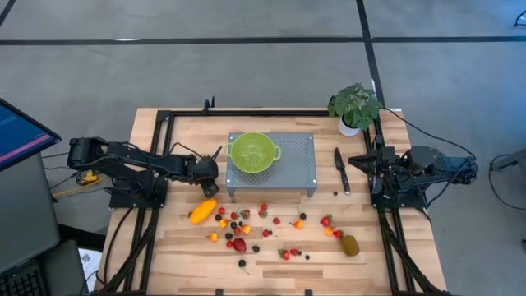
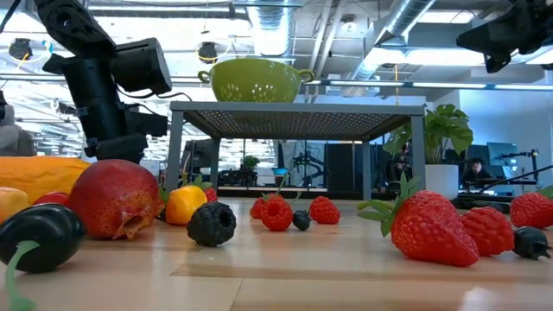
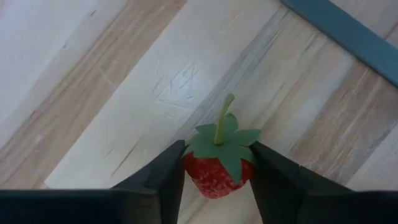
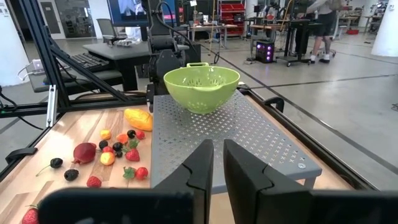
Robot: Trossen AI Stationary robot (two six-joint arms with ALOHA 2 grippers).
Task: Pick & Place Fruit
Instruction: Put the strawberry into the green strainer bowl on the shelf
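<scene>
Grey concrete floor [image 1: 246, 20] w/ dark lines; ceiling ducts [image 2: 406, 22], desks [image 4: 118, 53] behind.

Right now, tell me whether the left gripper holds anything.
Holding: left gripper is shut on a strawberry, fingers pressing both sides.

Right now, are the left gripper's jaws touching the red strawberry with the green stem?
Touching. In the left wrist view, the left gripper has both jaws pressed against the sides of the red strawberry, with no gap on either side.
</scene>
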